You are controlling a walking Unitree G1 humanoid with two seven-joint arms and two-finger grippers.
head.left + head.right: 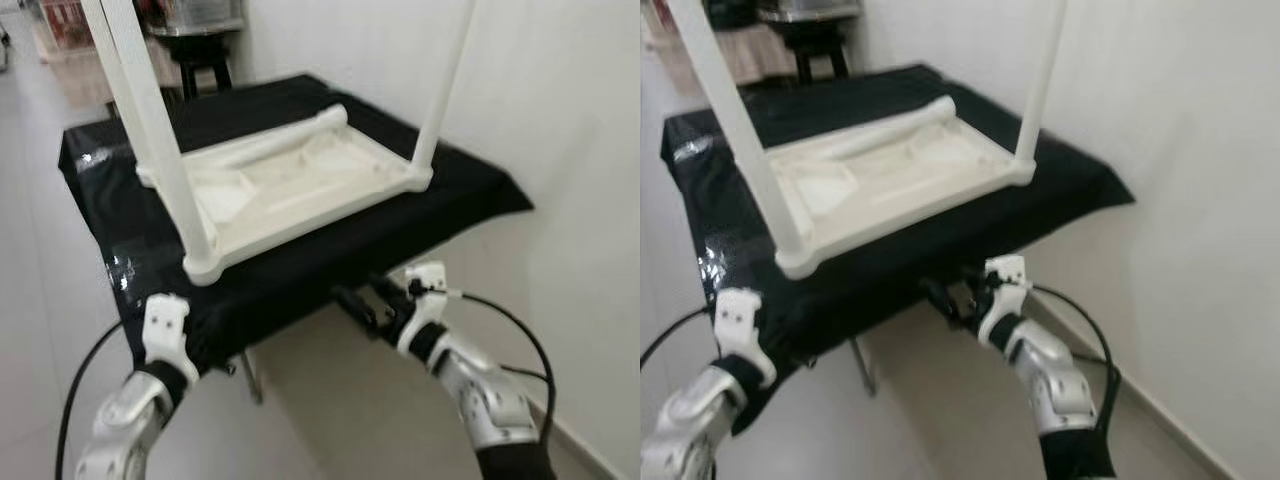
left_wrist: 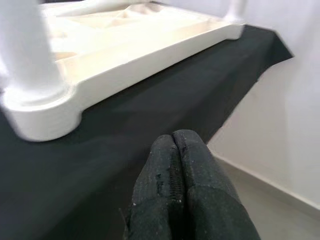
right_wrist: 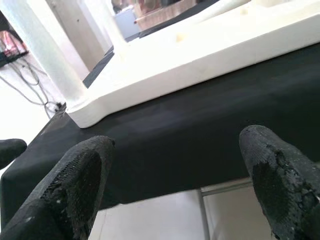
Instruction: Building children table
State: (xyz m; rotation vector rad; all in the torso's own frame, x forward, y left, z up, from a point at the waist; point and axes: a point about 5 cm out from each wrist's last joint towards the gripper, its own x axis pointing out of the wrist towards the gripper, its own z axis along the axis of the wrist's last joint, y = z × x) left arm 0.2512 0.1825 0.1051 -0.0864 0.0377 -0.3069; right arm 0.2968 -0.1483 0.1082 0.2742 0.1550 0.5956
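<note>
I see my left gripper (image 2: pixel 175 150) pinched together, holding nothing, low against the black cloth (image 1: pixel 300 270). My right gripper (image 3: pixel 175 175) is spread wide below the cloth's front edge. The white children's table (image 1: pixel 290 185) lies upside down on the cloth, three legs (image 1: pixel 150 120) upright, another leg (image 1: pixel 270 140) lying loose inside. Wall (image 1: pixel 560 120) close right, open floor (image 1: pixel 330 400) below.
</note>
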